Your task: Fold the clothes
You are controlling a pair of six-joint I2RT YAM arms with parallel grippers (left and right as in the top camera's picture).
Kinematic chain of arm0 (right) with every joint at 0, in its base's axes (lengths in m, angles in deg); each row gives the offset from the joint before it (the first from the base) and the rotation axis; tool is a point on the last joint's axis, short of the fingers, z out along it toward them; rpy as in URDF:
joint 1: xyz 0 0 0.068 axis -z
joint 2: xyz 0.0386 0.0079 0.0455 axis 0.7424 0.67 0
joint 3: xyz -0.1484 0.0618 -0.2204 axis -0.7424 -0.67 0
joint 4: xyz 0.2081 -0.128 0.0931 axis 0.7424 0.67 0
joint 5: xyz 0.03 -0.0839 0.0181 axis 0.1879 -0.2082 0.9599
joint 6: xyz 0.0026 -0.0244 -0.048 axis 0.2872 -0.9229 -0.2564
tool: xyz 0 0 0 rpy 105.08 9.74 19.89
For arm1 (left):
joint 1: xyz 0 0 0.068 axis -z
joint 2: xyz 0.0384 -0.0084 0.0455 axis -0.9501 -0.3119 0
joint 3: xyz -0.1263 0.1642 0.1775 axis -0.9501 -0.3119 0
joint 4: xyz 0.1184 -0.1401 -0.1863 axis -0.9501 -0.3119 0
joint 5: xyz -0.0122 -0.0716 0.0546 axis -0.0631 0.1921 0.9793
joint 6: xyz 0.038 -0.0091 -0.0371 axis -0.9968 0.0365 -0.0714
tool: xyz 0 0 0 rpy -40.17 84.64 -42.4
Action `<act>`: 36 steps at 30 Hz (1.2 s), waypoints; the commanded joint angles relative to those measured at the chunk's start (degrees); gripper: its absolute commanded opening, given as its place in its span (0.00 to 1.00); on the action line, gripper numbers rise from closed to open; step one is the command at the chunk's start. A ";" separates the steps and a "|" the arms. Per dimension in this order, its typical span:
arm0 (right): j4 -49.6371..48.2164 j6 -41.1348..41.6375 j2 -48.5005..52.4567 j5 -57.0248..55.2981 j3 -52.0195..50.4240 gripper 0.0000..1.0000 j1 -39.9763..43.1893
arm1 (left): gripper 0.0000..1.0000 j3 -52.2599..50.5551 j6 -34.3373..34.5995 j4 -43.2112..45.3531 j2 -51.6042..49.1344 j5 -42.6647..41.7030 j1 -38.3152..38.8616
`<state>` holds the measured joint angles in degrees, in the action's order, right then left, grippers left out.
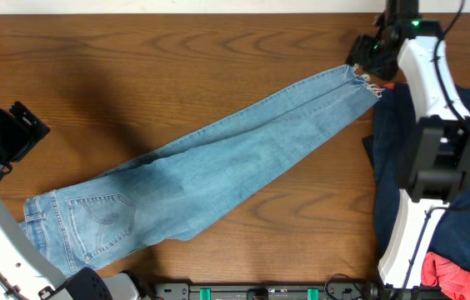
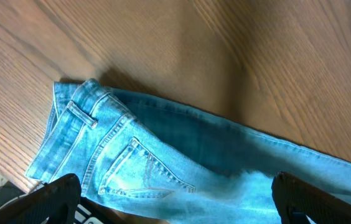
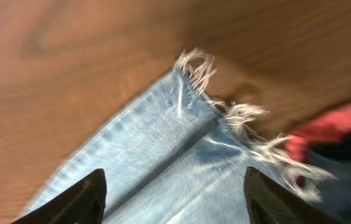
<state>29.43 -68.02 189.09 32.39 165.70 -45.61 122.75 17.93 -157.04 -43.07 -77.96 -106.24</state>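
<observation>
Both the left gripper [image 2: 182,199], near the waistband [image 2: 79,106], and the right gripper [image 3: 175,193], over the frayed hems [image 3: 225,112], have fingers apart and hold nothing, probably because the jeans [image 1: 218,167], stretched flat diagonally across the table [image 1: 135,67], are ready for folding end to end.

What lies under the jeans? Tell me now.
The wooden table shows around most of the jeans, which lie flat on it. Nothing pokes out from beneath, but the frayed hem's threads overlap the edge of the navy garment.
</observation>
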 commanded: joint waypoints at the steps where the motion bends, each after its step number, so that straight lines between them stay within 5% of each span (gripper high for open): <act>1: 1.44 -6.88 2.67 4.09 0.31 0.70 -0.96 | 0.98 0.63 -0.15 -0.26 0.79 0.15 -0.24; 10: 10.84 -21.66 2.45 9.64 0.33 0.67 -2.21 | 0.98 0.63 0.15 -3.02 0.76 0.31 -0.24; 16: 10.21 -23.54 2.40 9.77 0.33 0.66 -3.06 | 1.00 0.50 1.05 -5.81 0.76 0.74 -0.28; 22: 6.88 -24.98 -0.42 11.76 0.33 0.70 -3.37 | 0.95 -1.66 8.81 -6.93 0.76 10.64 -0.31; 29: 8.68 -23.41 -7.17 21.40 0.33 0.71 -4.63 | 0.93 -15.39 11.15 4.70 0.17 15.02 -2.34; 31: 11.13 -23.41 -7.74 21.97 0.33 0.67 -6.03 | 0.93 -17.94 7.96 8.92 -0.35 11.13 -4.09; 34: 14.78 -23.45 -7.72 21.97 0.33 0.58 -9.44 | 0.93 -18.82 -1.25 14.36 -0.85 -5.38 -6.32; 36: 16.00 -25.70 -7.67 21.94 0.31 0.42 -12.24 | 0.89 -18.38 -7.41 16.72 -0.76 -18.84 -7.10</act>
<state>44.49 -91.98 181.04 51.82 165.83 -53.58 103.71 20.86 -141.96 -44.25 -77.17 -112.38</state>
